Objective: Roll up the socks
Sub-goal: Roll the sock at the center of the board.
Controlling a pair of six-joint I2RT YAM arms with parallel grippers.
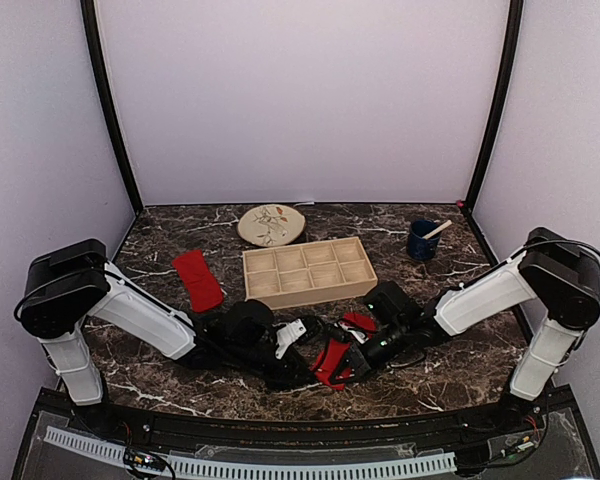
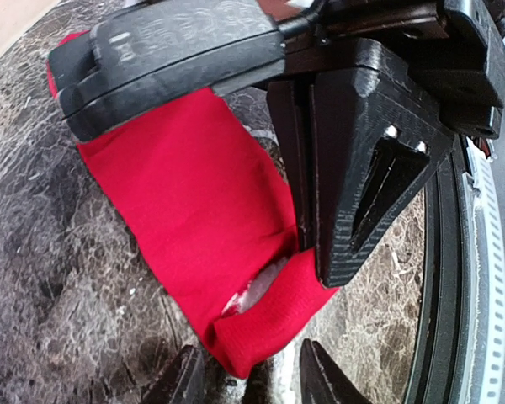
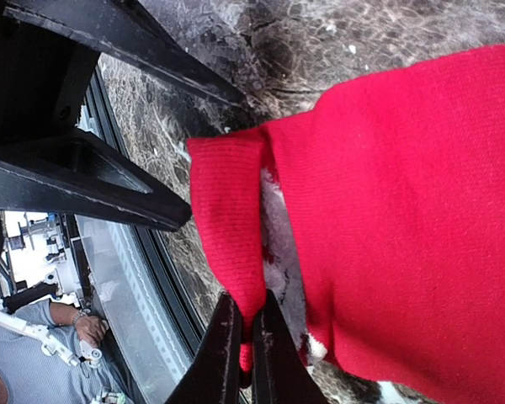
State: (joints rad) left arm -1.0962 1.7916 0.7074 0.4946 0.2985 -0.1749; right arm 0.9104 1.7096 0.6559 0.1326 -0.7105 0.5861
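Observation:
One red sock point(image 1: 197, 280) lies flat on the marble table, left of the wooden tray point(image 1: 308, 270). The other sock point(image 1: 331, 362) lies between the two grippers near the front edge, its end folded over point(image 2: 252, 332). My right gripper point(image 3: 248, 341) is shut on the folded edge of this sock point(image 3: 421, 210). In the left wrist view its black fingers point(image 2: 362, 168) stand over the sock point(image 2: 185, 194). My left gripper point(image 2: 252, 387) is open, and the tip of the fold reaches between its fingertips with gaps on both sides. From above, the left gripper point(image 1: 305, 368) faces the right gripper point(image 1: 348, 362).
A round patterned plate point(image 1: 271, 224) sits behind the tray. A blue cup point(image 1: 423, 240) with a stick in it stands at the back right. The table's front rail point(image 1: 280, 425) runs close below the grippers.

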